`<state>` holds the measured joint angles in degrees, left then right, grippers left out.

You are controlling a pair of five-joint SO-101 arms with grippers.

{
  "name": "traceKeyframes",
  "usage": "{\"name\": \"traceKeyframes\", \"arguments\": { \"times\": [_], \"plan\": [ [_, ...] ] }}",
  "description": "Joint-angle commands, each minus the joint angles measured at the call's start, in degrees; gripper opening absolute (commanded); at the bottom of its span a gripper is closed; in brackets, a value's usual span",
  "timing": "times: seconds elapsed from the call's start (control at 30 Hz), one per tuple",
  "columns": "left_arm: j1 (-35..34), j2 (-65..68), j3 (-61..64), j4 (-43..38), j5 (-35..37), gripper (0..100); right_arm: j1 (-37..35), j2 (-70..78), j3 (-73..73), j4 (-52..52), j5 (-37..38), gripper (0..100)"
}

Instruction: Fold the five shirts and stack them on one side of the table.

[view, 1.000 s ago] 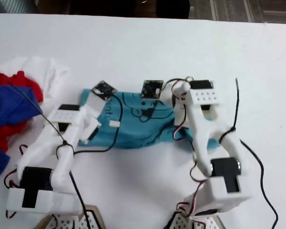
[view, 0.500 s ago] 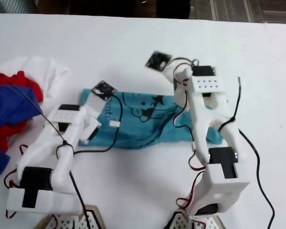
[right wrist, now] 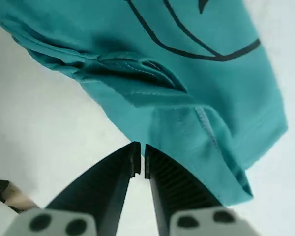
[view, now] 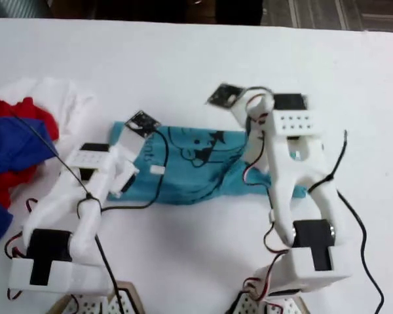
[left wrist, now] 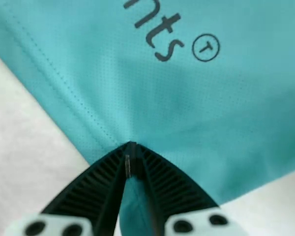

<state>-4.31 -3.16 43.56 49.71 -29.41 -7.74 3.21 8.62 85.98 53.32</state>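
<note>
A teal shirt (view: 196, 167) with a dark printed drawing lies spread sideways across the middle of the white table. In the left wrist view my left gripper (left wrist: 129, 153) is shut on the teal shirt (left wrist: 187, 98), pinching its stitched hem with cloth caught between the fingers. That arm (view: 95, 163) sits at the shirt's left end. My right gripper (right wrist: 139, 158) hangs slightly open with nothing in it, over bare table just off a rumpled edge of the teal shirt (right wrist: 187, 73). The right arm (view: 291, 147) stands over the shirt's right end.
A loose pile lies at the table's left edge: a white shirt (view: 59, 98), a red shirt (view: 23, 114) and a blue shirt (view: 13, 147). Black cables trail from both arms across the near table. Bare tabletop (view: 150, 59) stretches behind the teal shirt and to its right.
The right arm has swung rightward and its wrist has lifted away from the shirt's far edge. The shirt's right end now shows further out. The left arm has not moved.
</note>
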Motion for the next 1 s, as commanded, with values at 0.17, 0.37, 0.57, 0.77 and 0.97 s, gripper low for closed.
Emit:
{"name": "traceKeyframes", "arguments": {
  "times": [0.17, 0.37, 0.57, 0.77, 0.97],
  "plan": [
    [-0.88, -1.05, 0.13, -0.26, 0.44, 3, -4.44, -3.12, 9.85, -19.56, -7.30, 2.1],
    [-0.88, -1.05, 0.13, -0.26, 0.44, 3, -9.80, -2.95, 12.84, -27.56, -10.55, 2.1],
    [-0.88, -1.05, 0.13, -0.26, 0.44, 3, -8.75, 5.05, 12.75, -31.52, -10.64, 2.1],
    [-0.88, -1.05, 0.13, -0.26, 0.44, 3, -6.29, 3.30, 8.35, -26.59, -10.81, 2.1],
    [-0.88, -1.05, 0.13, -0.26, 0.44, 3, -2.33, -11.74, 3.34, -19.56, -10.81, 2.1]
  ]
}}
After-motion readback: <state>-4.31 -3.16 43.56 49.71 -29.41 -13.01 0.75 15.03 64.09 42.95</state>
